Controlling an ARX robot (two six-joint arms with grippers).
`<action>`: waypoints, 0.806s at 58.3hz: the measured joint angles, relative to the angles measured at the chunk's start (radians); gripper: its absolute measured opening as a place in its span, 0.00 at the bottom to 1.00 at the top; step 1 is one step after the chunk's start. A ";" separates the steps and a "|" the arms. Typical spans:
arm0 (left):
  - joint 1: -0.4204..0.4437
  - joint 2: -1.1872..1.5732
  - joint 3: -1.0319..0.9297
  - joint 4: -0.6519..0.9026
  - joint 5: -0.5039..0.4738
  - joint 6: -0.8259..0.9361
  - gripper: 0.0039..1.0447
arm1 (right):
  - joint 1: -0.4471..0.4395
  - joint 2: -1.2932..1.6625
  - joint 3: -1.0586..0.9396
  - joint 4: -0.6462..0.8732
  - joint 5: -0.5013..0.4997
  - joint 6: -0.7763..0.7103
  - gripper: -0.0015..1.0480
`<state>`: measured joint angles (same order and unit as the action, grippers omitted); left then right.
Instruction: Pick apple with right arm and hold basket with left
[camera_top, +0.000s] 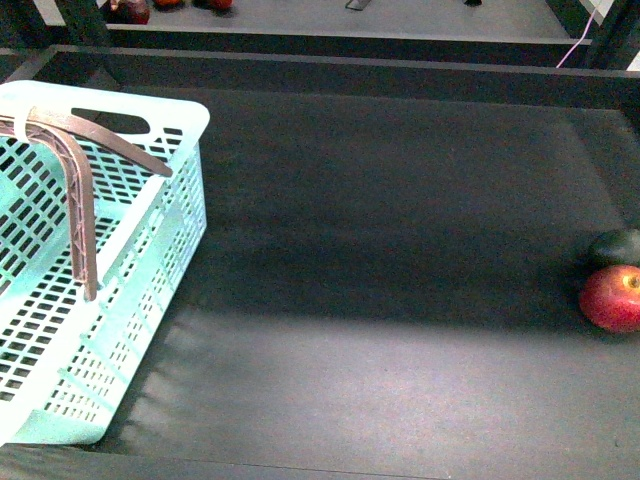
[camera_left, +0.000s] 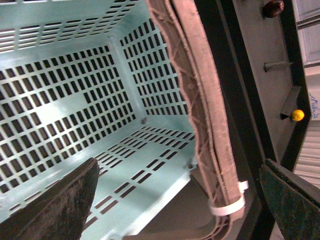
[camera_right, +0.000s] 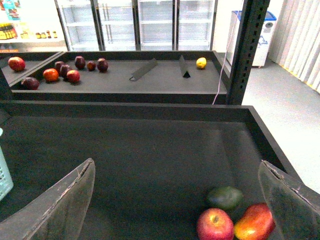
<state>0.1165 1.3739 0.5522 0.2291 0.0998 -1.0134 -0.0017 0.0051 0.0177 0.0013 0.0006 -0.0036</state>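
Hovers with left hand spread open over the basket at the left of the desk, swing handle between fingers. Has right hand open too, apart from the apple, far right beside a green fruit.

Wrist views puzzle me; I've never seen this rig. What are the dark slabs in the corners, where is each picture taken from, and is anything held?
This is a two-armed robot. The front view looks out from its body over a dark table: the basket stands at the left, the apple and a dark green fruit at the right edge. Each wrist camera looks out between its own gripper's fingers, which are the dark slabs. The left gripper is open over the basket's inside. The right gripper is open, facing the apple but not touching it. Neither holds anything.
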 joint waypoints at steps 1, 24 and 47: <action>0.001 0.014 0.015 0.002 0.005 -0.010 0.93 | 0.000 0.000 0.000 0.000 0.000 0.000 0.92; 0.012 0.290 0.233 0.032 0.036 -0.165 0.93 | 0.000 0.000 0.000 0.000 0.000 0.000 0.92; -0.008 0.472 0.383 0.032 0.027 -0.231 0.93 | 0.000 0.000 0.000 0.000 0.000 0.000 0.92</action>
<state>0.1081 1.8454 0.9356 0.2615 0.1265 -1.2442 -0.0017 0.0051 0.0177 0.0013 0.0006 -0.0036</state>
